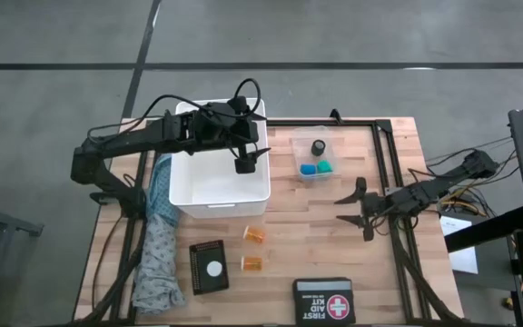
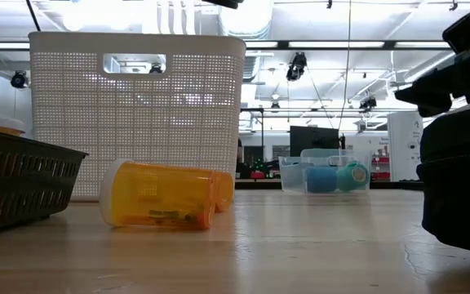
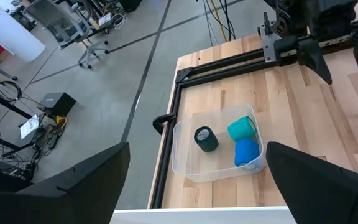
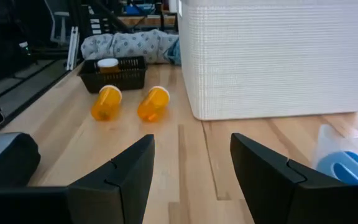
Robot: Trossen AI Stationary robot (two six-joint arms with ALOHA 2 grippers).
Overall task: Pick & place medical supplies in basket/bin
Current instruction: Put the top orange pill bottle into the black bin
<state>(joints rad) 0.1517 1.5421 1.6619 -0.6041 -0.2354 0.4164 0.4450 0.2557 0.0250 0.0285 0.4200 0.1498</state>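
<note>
The white slotted basket (image 1: 216,173) (image 2: 137,114) stands left of the table's middle. My left gripper (image 1: 246,163) (image 3: 197,186) hovers open over its right rim, holding nothing. Beyond the rim sits a small clear tub (image 1: 316,156) (image 3: 219,146) with a black, a green and a blue round piece. Two orange pill bottles (image 1: 255,234) (image 1: 252,263) (image 4: 129,102) lie on their sides near the basket. The teal patterned cloth (image 1: 157,245) lies along the table's left edge. My right gripper (image 1: 343,208) (image 4: 191,180) is open, low over the table right of the bottles.
A small black slotted tray (image 1: 209,266) (image 4: 114,71) holding a white-capped item lies near the bottles. The black FIRST AID KIT case (image 1: 323,300) sits at the near edge. A black metal frame (image 1: 389,163) runs along the right and far sides.
</note>
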